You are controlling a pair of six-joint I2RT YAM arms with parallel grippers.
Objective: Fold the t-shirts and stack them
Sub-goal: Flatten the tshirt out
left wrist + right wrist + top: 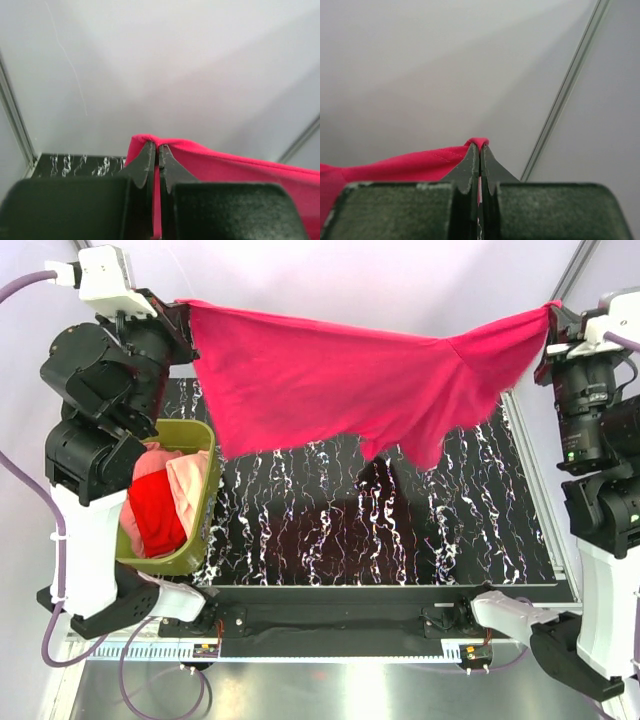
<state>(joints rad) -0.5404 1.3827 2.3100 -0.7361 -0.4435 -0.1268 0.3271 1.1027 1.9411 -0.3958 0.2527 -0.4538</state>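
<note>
Magenta t-shirt [340, 390]: hangs spread above the surface [400, 540], from 10 to 2 o'clock.
Left pincer [157, 146], right pincer [480, 145]: each clamped tight on a top corner.
Handling: lower both evenly under equal tension, so the hem lands flat first.
Remaining t-shirts [155, 520]: in the tub [208, 500], 8 o'clock.

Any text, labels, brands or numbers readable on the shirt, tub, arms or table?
None readable. The magenta-pink t-shirt is plain, the olive-green tub shows no label, and the white strip at the table's near edge has only fine marks, too small to read.
</note>
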